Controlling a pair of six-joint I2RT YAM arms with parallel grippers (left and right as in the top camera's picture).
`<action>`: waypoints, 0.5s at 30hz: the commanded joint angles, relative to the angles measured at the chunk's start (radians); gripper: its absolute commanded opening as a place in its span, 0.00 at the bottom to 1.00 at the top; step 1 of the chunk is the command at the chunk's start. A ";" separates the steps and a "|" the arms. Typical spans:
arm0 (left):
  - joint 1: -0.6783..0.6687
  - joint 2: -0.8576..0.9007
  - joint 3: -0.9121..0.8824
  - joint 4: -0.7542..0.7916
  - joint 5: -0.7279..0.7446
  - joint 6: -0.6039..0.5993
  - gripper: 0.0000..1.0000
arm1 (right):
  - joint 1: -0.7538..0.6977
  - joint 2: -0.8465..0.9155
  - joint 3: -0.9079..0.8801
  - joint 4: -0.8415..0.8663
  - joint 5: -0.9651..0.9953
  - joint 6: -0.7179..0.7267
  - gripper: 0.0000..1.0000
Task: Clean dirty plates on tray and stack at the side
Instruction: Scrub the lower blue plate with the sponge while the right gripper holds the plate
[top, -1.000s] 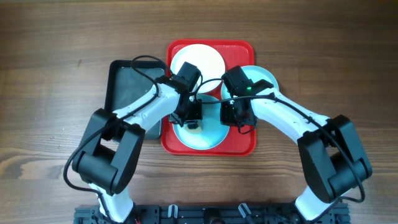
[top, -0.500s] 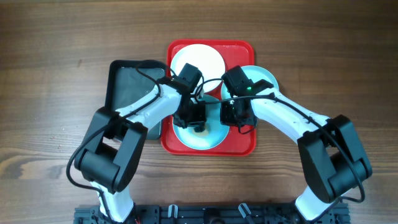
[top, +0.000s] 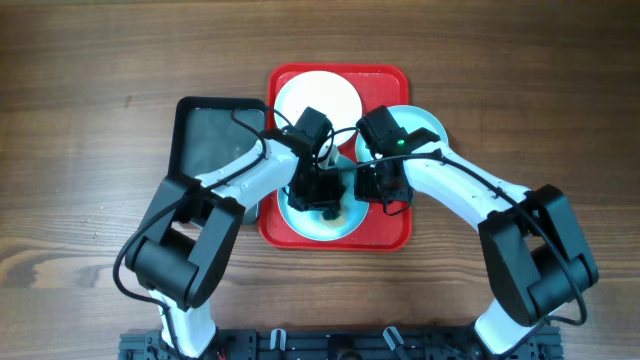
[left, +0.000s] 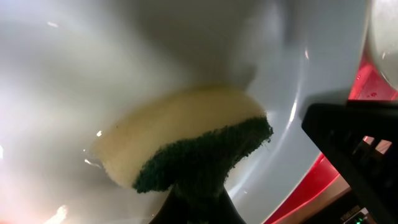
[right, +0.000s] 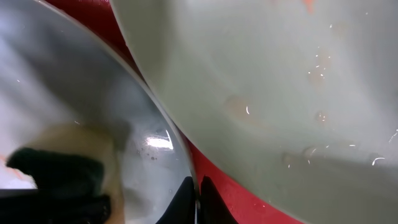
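Left claw (top: 318, 195) grips a yellow-green sponge (left: 186, 134) pressed onto the blue plate (top: 325, 226) at the near end of the red tray (top: 392, 236), right claw (right: 196, 195) pinching that plate's rim.

Overhead cam looks straight down on the table (top: 100, 80), tray (top: 395, 235) centre-frame. Left wrist cam sits v. close over a pale plate (left: 124, 50); right wrist cam, equally tight, shares that plate w/ red tray edge.
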 joint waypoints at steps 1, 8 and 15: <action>-0.050 0.066 -0.047 -0.005 0.021 -0.014 0.04 | 0.009 0.015 -0.002 0.032 -0.045 0.008 0.04; -0.053 0.066 -0.047 0.011 0.084 -0.014 0.04 | 0.009 0.015 -0.002 0.035 -0.045 0.008 0.04; -0.054 0.066 -0.047 0.021 0.084 -0.014 0.04 | 0.009 0.015 -0.002 0.035 -0.045 0.008 0.04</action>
